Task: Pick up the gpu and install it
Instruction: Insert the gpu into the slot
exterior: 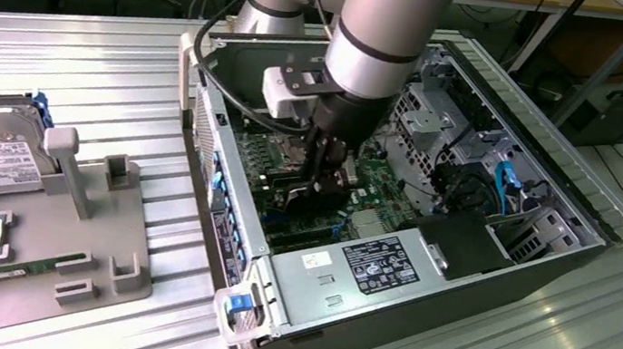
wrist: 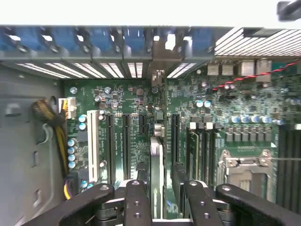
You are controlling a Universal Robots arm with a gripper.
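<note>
Inside the open computer case (exterior: pixel 552 204), the gripper (wrist: pixel 161 188) straddles the edge-on gpu (wrist: pixel 156 162) on the motherboard (wrist: pixel 117 101), grasp uncertain; no writing readable.

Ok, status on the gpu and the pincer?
Pincer down inside the computer case. Gpu edge-on between its fingers, standing on the motherboard. Nothing blocking.

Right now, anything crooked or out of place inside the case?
Nothing stands out. The gpu stands edge-on between the gripper fingers, in line with the motherboard slots, bracket end toward the case's rear wall. No loose or damaged parts visible.
</note>
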